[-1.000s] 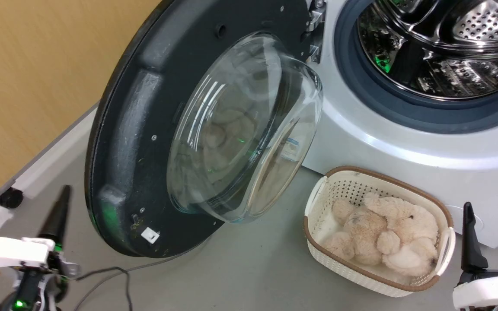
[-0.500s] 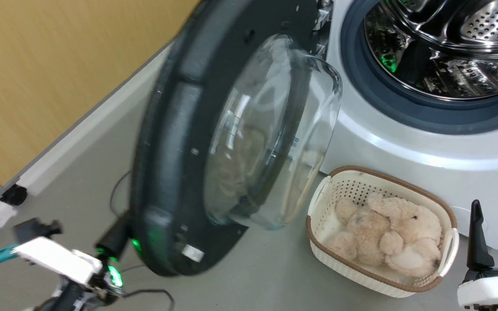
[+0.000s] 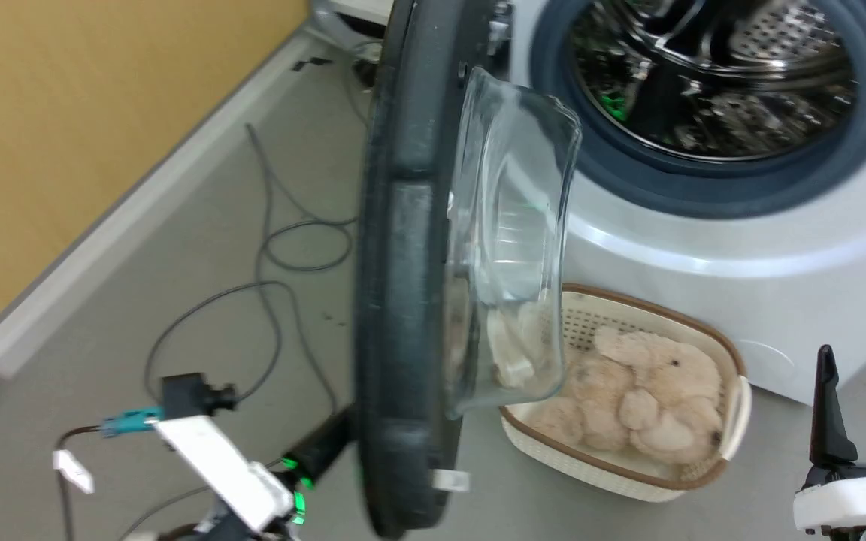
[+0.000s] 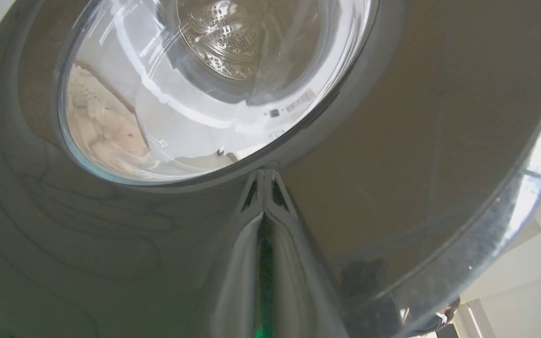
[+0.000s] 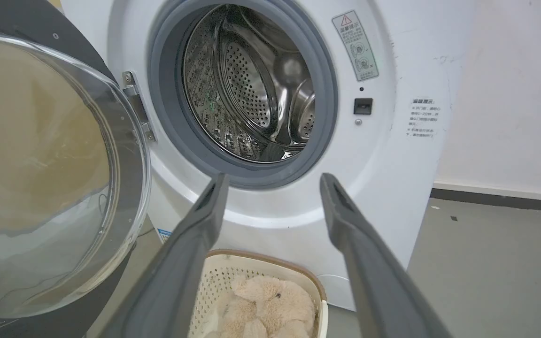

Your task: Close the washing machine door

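The washing machine door (image 3: 403, 263) stands half open and edge-on in the head view, its clear glass bowl (image 3: 512, 248) bulging toward the washing machine (image 3: 704, 248). My left gripper (image 3: 335, 445) is behind the door's lower outer face. In the left wrist view the left gripper (image 4: 265, 174) is shut, both fingertips together against the door's (image 4: 392, 141) glossy black face just below the window. My right gripper (image 3: 861, 406) stands open and apart at the lower right. In the right wrist view the right gripper (image 5: 275, 180) points at the steel drum (image 5: 251, 89) and holds nothing.
A cream woven basket (image 3: 734, 406) holding a plush bear (image 3: 643, 398) sits on the floor under the door's glass. Grey cables (image 3: 275, 248) loop over the floor to the left. A yellow wall (image 3: 65, 113) with white skirting runs along the left. The latch socket (image 5: 362, 106) is right of the drum opening.
The door has swung from wide open toward the machine and now stands edge-on. My left gripper has moved right, behind its outer face. The head view has shifted; the right gripper has moved slightly right with it.
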Robot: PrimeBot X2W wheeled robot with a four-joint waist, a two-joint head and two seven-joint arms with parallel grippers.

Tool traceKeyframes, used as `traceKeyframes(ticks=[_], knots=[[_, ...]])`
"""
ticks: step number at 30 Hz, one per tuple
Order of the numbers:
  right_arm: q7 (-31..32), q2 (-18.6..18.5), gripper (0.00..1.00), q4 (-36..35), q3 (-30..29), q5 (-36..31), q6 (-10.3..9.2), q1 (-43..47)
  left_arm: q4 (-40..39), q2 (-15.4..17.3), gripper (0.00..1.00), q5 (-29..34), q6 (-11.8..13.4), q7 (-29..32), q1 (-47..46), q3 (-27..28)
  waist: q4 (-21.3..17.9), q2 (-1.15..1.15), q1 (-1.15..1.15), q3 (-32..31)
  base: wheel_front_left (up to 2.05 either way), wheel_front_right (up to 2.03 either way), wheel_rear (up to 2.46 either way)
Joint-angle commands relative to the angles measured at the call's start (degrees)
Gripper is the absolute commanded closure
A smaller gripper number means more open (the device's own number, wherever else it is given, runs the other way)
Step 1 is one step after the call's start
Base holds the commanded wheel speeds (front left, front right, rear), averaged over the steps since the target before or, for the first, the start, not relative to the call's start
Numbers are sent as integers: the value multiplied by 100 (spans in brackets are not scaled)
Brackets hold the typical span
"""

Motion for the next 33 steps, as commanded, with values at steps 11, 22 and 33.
traceKeyframes(ticks=[11,22,33], knots=[[-25,14,0,44,-39,95,3,-114,-36,-153,100,37,-26,-401,-351,-1151,-857,0,0,87,0,0,0],[-25,14,0,87,82,142,3,-243,494,-263,100,241,-26,-1456,-961,-2105,-1531,0,0,205,0,0,0],[-25,14,0,128,83,203,3,-274,1477,-300,100,160,-26,-2521,-1487,-2686,-1973,0,0,304,0,0,0]])
